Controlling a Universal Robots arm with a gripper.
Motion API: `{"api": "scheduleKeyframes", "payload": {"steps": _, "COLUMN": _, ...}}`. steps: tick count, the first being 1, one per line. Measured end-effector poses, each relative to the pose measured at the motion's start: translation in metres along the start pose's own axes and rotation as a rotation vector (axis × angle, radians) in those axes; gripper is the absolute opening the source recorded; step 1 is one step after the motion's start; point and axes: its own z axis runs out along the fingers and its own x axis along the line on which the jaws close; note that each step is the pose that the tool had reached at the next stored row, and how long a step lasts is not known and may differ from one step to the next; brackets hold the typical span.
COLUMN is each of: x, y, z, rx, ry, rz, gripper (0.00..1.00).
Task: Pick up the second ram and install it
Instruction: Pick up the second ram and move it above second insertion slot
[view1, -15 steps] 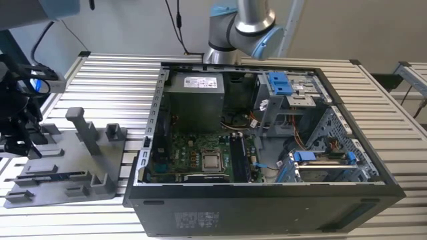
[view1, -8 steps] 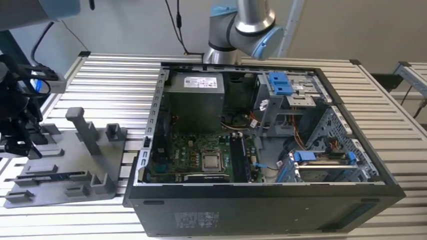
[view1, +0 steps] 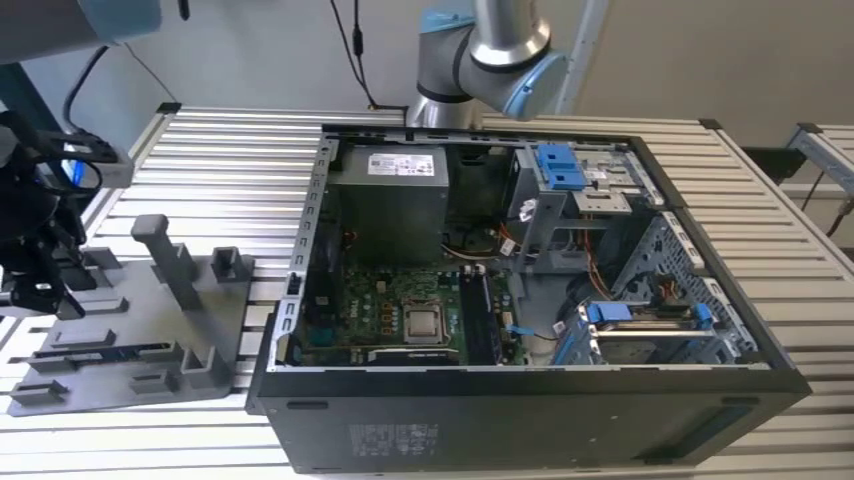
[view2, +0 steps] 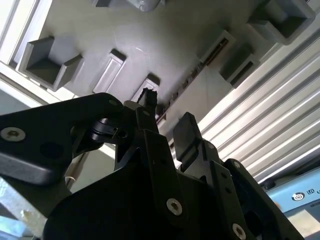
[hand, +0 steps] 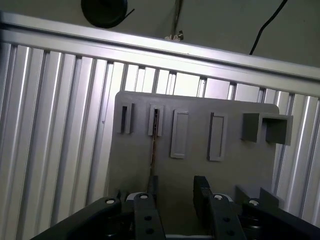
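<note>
The second ram (hand: 153, 150) stands on edge in a slot of the grey fixture plate (hand: 240, 165), showing as a thin dark strip. In the exterior view the second ram (view1: 118, 352) lies low on the plate (view1: 147, 385) at the exterior view's left. My black gripper (hand: 176, 189) hangs just above the plate, open. One finger (hand: 152, 184) sits close beside the strip's near end, and the other finger (hand: 201, 189) stands well off to the side. The second wrist view shows the gripper (view2: 167, 117) over the same strip (view2: 192, 80). Nothing is held.
An open computer case (view1: 534, 400) fills the middle of the ribbed metal table (view1: 227, 140), with the green motherboard (view1: 387, 320) and its long black slots (view1: 481, 320) inside. A tall grey peg rises from the fixture plate near the gripper (view1: 38, 280).
</note>
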Motion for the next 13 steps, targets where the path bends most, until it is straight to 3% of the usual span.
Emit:
{"api": "scheduleKeyframes", "payload": {"steps": 6, "x": 0.0005, "y": 0.0004, "z": 0.0088, "rx": -0.0001, "ry": -0.0008, "rz": -0.014, "gripper": 0.42}}
{"api": "scheduleKeyframes", "payload": {"steps": 13, "x": 0.0070, "y": 0.0011, "z": 0.0212, "rx": -0.0007, "ry": -0.0003, "rz": -0.023, "gripper": 0.42}}
